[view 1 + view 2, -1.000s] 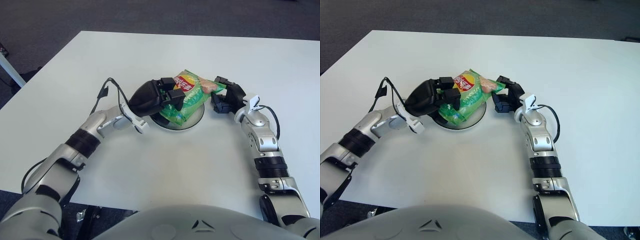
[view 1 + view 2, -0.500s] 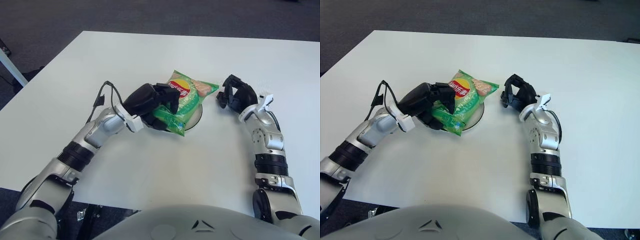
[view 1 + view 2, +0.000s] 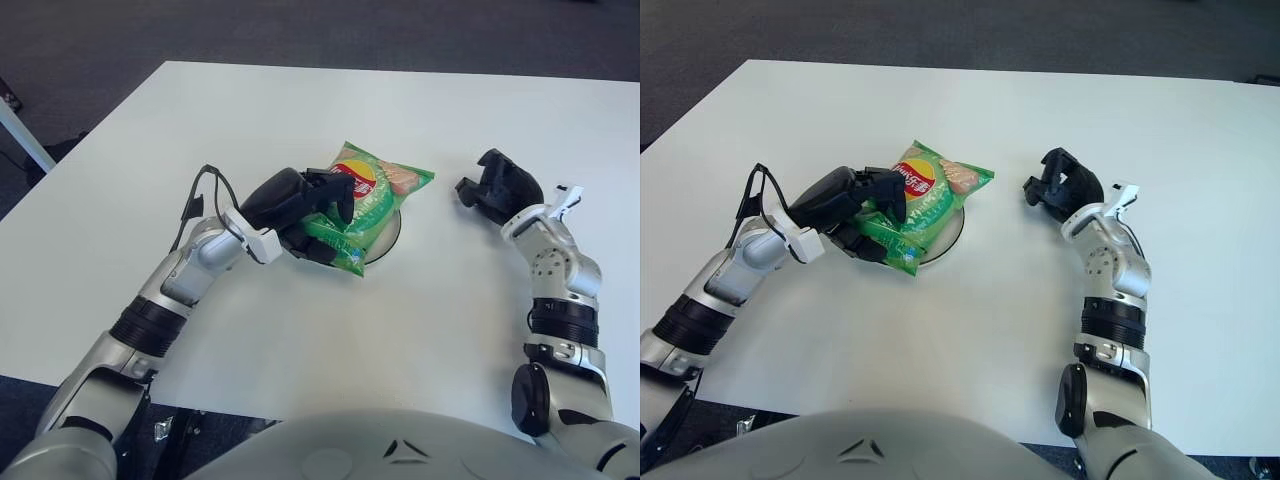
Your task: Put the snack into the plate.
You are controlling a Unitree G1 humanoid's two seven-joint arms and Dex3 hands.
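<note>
Left hand: the left hand (image 3: 300, 205) grips the bag's near-left edge, fingers curled over it, likely steadying it until it settles.
Bag: the green bag (image 3: 365, 200) lies across the plate (image 3: 388, 232), just right of that hand, its near corner hanging over the rim, so it looks placed but not let go.
Right hand: the right hand (image 3: 500, 185) is well off to the bag's right, fingers curled loosely on nothing, clear of the work.
Table: the white table (image 3: 330, 330) carries it all.

Green snack bag (image 3: 368, 199), red-yellow logo; white plate (image 3: 385, 237); white table (image 3: 330, 320).
</note>
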